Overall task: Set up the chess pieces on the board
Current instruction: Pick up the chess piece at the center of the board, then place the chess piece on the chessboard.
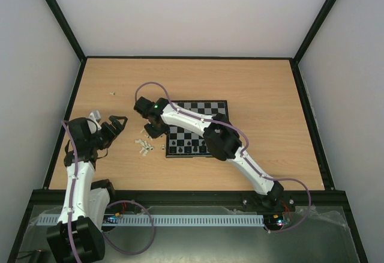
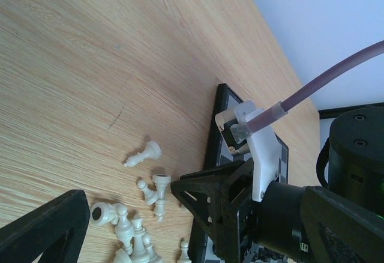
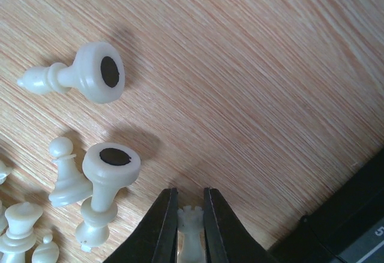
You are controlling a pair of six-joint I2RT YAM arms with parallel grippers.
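Note:
The board (image 1: 204, 110) lies mid-table with black chess pieces (image 1: 189, 149) along its near row. Cream-white chess pieces (image 1: 144, 147) lie in a loose pile on the wood just left of it. My right gripper (image 1: 150, 129) reaches over that pile. In the right wrist view the right gripper (image 3: 189, 206) is shut on a small white rook (image 3: 191, 230), just above the table. Toppled white pieces (image 3: 108, 182) lie to its left. My left gripper (image 1: 117, 122) stands open left of the pile, holding nothing; one of its fingers (image 2: 42, 230) shows beside the white pieces (image 2: 129, 227).
A stray white piece (image 1: 111, 93) lies alone toward the far left of the table. The board's black corner (image 3: 354, 227) is close on the right of the right gripper. The right arm's wrist (image 2: 288, 215) fills the space in front of the left gripper.

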